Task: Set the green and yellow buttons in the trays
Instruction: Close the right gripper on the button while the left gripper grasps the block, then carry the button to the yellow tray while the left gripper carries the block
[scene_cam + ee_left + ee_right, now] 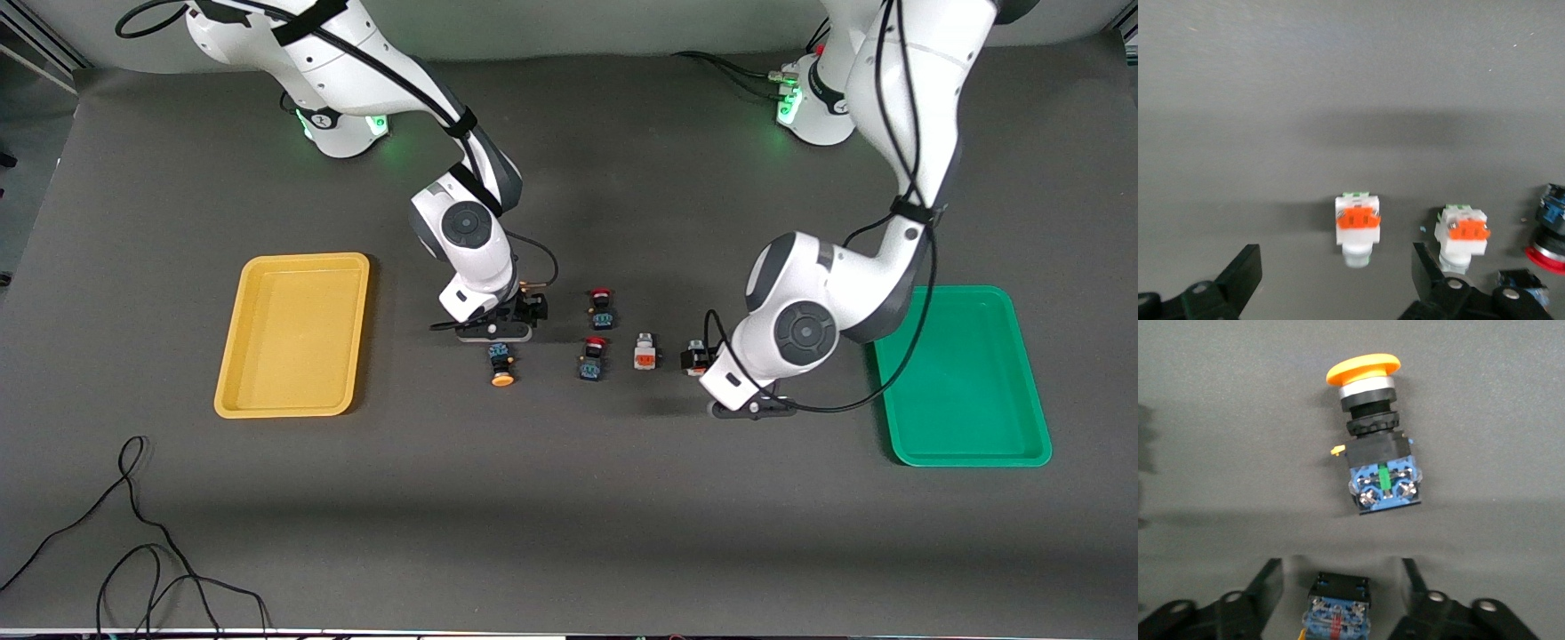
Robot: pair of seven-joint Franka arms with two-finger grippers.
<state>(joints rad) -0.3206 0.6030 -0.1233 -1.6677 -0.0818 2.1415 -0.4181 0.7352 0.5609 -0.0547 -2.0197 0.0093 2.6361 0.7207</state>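
Note:
The yellow tray (293, 333) lies toward the right arm's end of the table, and the green tray (965, 378) toward the left arm's end. A yellow-capped button (500, 364) lies on its side just nearer the camera than my right gripper (526, 309). In the right wrist view this button (1375, 447) lies ahead of the open right gripper (1341, 590). Its jaws stand either side of a second dark button (1338, 600) whose cap is out of view. Two white buttons (646, 351) (696, 357) lie by my left gripper (722, 378). In the left wrist view that gripper (1338, 277) is open and empty. One white button (1358, 223) lies just ahead of its gap and the other (1463, 233) beside one finger.
Two red-capped buttons (602, 307) (593, 357) lie between the two grippers; one also shows in the left wrist view (1548, 233). A loose black cable (133, 533) lies near the front edge toward the right arm's end.

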